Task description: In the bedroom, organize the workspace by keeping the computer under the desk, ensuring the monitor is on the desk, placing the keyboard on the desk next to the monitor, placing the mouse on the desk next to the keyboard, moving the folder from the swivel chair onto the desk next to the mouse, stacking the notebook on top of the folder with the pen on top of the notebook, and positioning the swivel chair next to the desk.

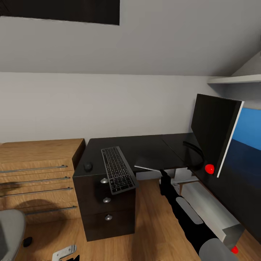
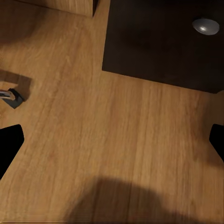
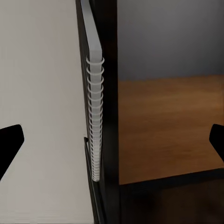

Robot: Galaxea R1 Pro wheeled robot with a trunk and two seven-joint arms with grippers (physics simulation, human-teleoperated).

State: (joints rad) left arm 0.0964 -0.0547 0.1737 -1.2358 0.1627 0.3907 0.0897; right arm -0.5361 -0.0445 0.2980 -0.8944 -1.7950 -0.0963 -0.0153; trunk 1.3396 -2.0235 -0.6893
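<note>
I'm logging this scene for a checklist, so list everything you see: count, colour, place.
desk: 1, black, against the wall
keyboard: 1, dark grey, on the desk, overhanging its front edge
mouse: 1, black, on the desk beside the keyboard
monitor: 1, black, on the desk's right part
notebook: 1, grey, spiral-bound, at the desk edge
dresser: 1, wooden, beside the desk
swivel chair: 1, grey, near the dresser
right arm: 1, black and grey, reaching toward the desk

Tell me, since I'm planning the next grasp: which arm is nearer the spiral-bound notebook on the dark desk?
Right. Its arm reaches the spiral-bound notebook at the desk's edge; the left gripper hangs over bare floor.
</note>
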